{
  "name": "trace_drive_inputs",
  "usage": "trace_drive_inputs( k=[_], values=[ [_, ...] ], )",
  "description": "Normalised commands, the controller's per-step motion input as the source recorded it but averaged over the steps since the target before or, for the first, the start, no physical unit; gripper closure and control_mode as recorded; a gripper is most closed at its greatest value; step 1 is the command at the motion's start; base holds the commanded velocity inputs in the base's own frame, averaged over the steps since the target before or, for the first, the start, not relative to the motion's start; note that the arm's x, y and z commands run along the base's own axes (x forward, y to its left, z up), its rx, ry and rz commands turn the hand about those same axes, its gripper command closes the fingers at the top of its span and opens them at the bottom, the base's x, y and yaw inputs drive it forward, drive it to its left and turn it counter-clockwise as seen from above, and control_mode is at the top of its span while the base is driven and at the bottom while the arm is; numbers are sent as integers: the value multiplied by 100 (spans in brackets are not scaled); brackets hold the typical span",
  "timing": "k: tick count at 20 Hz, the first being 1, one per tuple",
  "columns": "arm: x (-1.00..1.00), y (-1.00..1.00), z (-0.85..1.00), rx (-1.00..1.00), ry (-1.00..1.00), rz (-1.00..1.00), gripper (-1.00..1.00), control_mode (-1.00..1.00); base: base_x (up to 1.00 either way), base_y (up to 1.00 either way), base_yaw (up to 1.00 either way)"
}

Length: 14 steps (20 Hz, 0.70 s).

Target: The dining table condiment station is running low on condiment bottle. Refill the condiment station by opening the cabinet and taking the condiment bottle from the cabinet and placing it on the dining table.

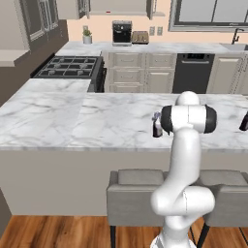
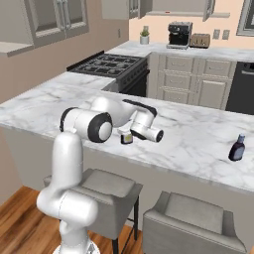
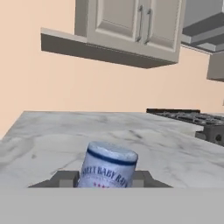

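The condiment bottle (image 1: 157, 125) is seen standing upright on the dining table (image 1: 72, 116), close to its near long edge and roughly mid-length, just left of the arm's dark elbow joint in the left base view. In the right base view the bottle (image 2: 127, 137) is mostly hidden behind the hand; only its lower part w/ the pale label is visible between wrist and forearm. The gripper (image 3: 107, 178) is placed around the bottle: in the hand view the capped top and label (image 3: 108, 170) are framed between the two dark fingertips (image 3: 65, 178), one on each side. Whether the pads are pressing on the bottle or stand slightly off it cannot be told, since contact pts are cut off at the bottom of that view. A second dark bottle (image 2: 237, 148) is found further along the table towards its right end, well apart from the first. Beyond the table, a wall cabinet (image 3: 133, 26) w/ two closed doors is seen above, and a stove (image 1: 70, 67) is set into the left side counter.
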Motion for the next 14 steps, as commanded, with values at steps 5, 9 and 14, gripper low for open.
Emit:
trace_drive_inputs(
  k=[5, 9, 14],
  values=[
    [-70, -8, -31, 0, -21, 3, 100, -100, 0, 0, 0],
    [-6, 0, -19, 0, -2, 0, -100, -100, 0, 0, 0],
    [5, 0, 0, 0, 1, 0, -100, -100, 0, 0, 0]
  ],
)
